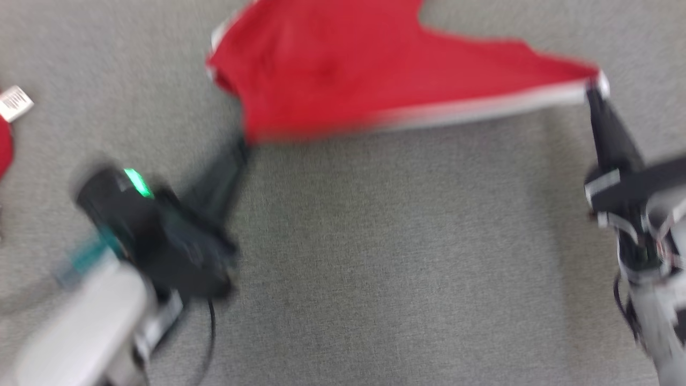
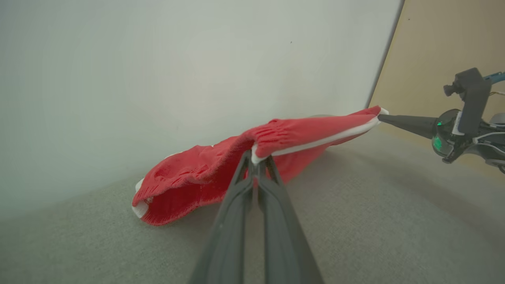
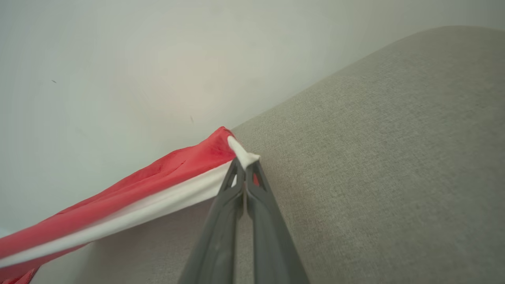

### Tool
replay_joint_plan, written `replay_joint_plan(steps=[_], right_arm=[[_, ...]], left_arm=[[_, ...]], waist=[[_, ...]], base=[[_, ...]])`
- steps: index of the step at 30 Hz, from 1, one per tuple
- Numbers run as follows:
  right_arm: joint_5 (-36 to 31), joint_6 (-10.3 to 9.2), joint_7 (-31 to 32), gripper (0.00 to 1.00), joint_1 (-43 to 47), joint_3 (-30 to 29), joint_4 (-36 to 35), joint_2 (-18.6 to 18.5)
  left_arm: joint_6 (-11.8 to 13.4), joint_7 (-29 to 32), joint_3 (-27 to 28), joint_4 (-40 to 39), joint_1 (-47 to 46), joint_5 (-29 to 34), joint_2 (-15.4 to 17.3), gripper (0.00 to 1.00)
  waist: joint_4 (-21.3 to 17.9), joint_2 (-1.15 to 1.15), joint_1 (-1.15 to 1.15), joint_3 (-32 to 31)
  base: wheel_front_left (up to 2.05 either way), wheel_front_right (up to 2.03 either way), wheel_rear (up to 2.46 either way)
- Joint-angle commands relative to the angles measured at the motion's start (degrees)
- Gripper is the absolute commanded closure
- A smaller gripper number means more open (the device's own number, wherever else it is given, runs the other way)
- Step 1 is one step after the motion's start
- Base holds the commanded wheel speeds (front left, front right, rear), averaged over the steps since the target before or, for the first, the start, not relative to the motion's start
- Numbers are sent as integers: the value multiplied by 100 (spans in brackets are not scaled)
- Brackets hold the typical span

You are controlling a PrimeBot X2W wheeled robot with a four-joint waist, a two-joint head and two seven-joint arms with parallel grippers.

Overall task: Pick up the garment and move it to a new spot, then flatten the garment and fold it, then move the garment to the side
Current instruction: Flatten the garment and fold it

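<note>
a grey woven surface (image 1: 375, 257) spreads under everything, with a pale wall (image 2: 158, 59) behind it and a tan panel (image 2: 446, 47) past the wall's edge. the garment (image 1: 332, 69), red with white trim, hangs stretched between my two grippers. its trimmed edge is taut and lifted off the surface, while its bunched far end sags down onto the grey near the wall. my left gripper (image 1: 245, 141) is pinched tight on the trim at one end. my right gripper (image 1: 591, 90) is pinched tight on the trim's corner at the other end, well apart from the left. the head view is blurred. a small white label (image 1: 15, 103) lies at the left edge, beside a bit of other red cloth (image 1: 4, 147).
</note>
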Motion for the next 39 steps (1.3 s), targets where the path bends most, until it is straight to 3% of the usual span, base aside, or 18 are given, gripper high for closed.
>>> replay_joint_plan(steps=[1,10,23,30,39], right_arm=[[36,-15,37,100,293,-110,-129,1],[-268,-15,598,100,2459,-1031,-1352,531],[-789,-17,1755,100,4794,-2132,-2567,1997],[-843,-17,2130,100,5257,-2254,-2782,2312],[-848,-15,2399,100,4677,-2549,-3079,2380]], left_arm=[[25,-20,31,-81,268,117,-3,100],[-102,-20,133,-4,1972,550,-363,100],[-132,-20,839,254,3491,995,-414,100],[-259,-20,902,567,3924,977,-676,100],[-471,-20,992,570,3689,839,-1167,100]], waist=[[28,1,2,-410],[166,1,2,-880],[295,1,2,-1400],[332,1,2,-1448],[558,1,2,-1411]], base=[[0,0,0],[0,0,0],[0,0,0],[0,0,0],[0,0,0]])
